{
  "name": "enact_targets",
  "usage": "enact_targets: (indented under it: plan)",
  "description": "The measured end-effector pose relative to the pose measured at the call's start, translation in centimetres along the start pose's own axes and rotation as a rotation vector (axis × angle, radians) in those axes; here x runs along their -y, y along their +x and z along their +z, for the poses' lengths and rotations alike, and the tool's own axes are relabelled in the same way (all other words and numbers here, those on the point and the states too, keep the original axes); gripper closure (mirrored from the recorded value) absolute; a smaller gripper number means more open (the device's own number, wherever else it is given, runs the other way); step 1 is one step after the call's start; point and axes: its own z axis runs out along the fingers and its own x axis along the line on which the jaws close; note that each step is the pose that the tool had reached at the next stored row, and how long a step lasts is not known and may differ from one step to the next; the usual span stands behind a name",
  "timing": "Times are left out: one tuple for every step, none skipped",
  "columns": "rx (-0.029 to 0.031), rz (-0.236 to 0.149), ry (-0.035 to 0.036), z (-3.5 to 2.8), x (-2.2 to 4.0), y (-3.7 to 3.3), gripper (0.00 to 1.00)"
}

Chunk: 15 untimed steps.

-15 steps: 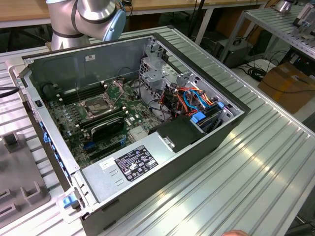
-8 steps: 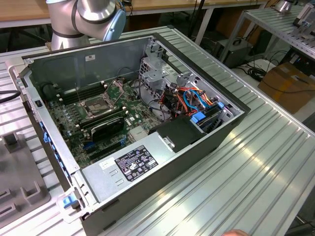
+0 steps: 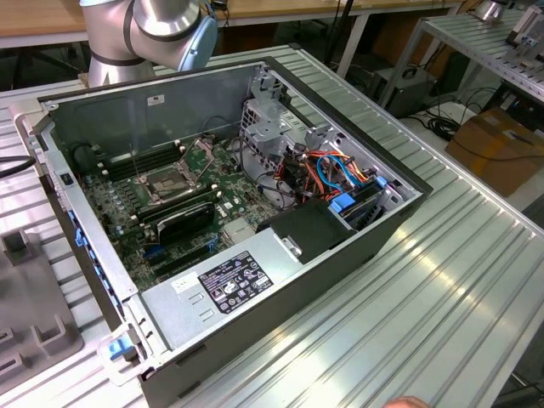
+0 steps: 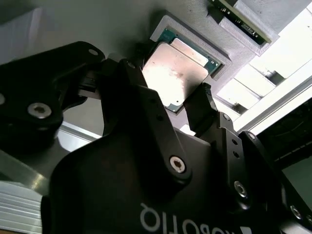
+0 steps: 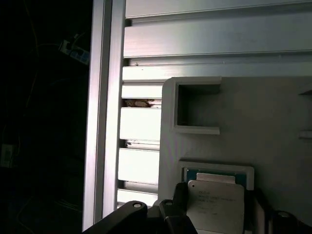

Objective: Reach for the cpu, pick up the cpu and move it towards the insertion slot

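The cpu (image 4: 175, 73) is a square chip with a shiny metal lid and green edges. It lies at the recess of a white holder (image 4: 195, 36), also seen in the first wrist view, cpu (image 5: 214, 202) and holder (image 5: 214, 122). My gripper (image 4: 170, 85) straddles it, one black finger (image 4: 134, 78) against one edge and the other finger (image 4: 204, 102) against the opposite corner, so it looks shut on the chip. I cannot tell whether the chip has left the recess. The insertion slot (image 3: 168, 183) sits inside the open computer case (image 3: 110, 246), steel frame folded open.
My arm's elbow (image 3: 161, 25) shows behind the case. Inside the case are a black card (image 3: 187, 219), drive cages with cables (image 3: 331, 174) and a power supply (image 3: 225, 285). The ribbed aluminium table (image 3: 442, 272) surrounds it. A grey fixture (image 3: 34, 314) lies at the exterior view's left.
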Motion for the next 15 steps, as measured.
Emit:
enact_targets:
  plan:
    - [0.0,0.0,0.0,0.0,0.07,0.0,0.42]
    - [0.0001,0.0,0.0039,0.01,0.1,0.0,0.42]
    - [-0.0002,0.001,0.0065,0.0,0.12,0.0,0.42]
    - [-0.0002,0.001,0.0065,0.0,0.12,0.0,0.42]
    - [-0.0002,0.001,0.0065,0.01,0.11,0.01,0.42]
    - [-0.0005,0.001,0.0067,-0.01,0.12,0.01,0.43]
    - [-0.0004,0.001,0.0066,0.0,0.12,0.01,0.45]
    - [-0.0003,0.001,0.0066,0.0,0.12,0.01,0.45]
    - [-0.0001,0.001,0.0065,0.0,0.11,0.01,0.45]
    - [0.0003,0.001,0.0062,-0.04,0.11,0.0,0.45]
    - [0.0005,0.001,0.0061,-0.11,0.11,0.0,0.45]
    - [0.0,0.001,0.0064,-0.26,0.11,0.01,0.45]
    - [-0.0002,0.001,0.0065,-0.37,0.1,0.02,0.45]
    - [-0.0002,0.001,0.0065,-0.56,0.09,0.02,0.45]
    - [-0.0001,0.001,0.0065,-0.67,0.09,0.02,0.45]
